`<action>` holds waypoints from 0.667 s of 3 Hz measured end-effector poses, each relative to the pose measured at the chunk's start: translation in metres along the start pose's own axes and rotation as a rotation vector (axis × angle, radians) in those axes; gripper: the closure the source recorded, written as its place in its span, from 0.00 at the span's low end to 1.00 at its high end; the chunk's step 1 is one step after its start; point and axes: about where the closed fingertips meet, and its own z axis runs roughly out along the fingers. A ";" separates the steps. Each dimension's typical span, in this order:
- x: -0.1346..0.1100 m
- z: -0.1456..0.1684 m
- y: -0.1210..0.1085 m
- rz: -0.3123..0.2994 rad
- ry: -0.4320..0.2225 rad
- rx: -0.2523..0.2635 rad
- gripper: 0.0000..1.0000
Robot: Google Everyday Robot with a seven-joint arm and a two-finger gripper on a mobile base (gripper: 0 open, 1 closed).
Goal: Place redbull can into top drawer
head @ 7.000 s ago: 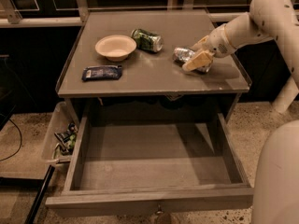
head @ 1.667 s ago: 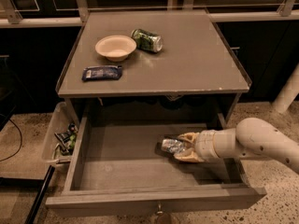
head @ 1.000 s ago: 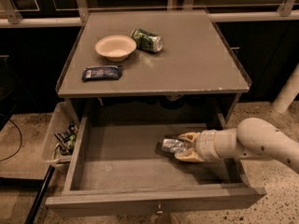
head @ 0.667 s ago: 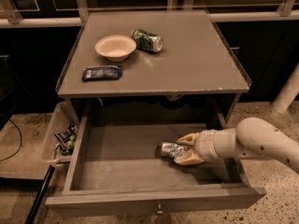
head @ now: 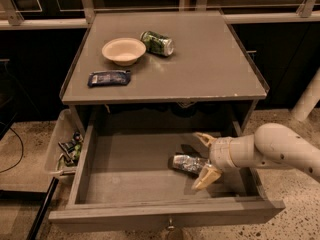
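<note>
We see the redbull can [head: 187,163] lying on its side on the flat bottom of the open top drawer [head: 129,176], right of centre. The gripper [head: 195,161] reaches in from the right, and its two fingers [head: 205,139] are spread wide. One finger is on the far side of the can and the other on the near side, with the can between them and not pinched. Up on the table top [head: 210,69] sit a bowl [head: 123,50], a green can [head: 157,43] and a blue packet [head: 109,77].
</note>
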 end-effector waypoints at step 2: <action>-0.028 -0.068 -0.029 -0.063 -0.039 0.006 0.00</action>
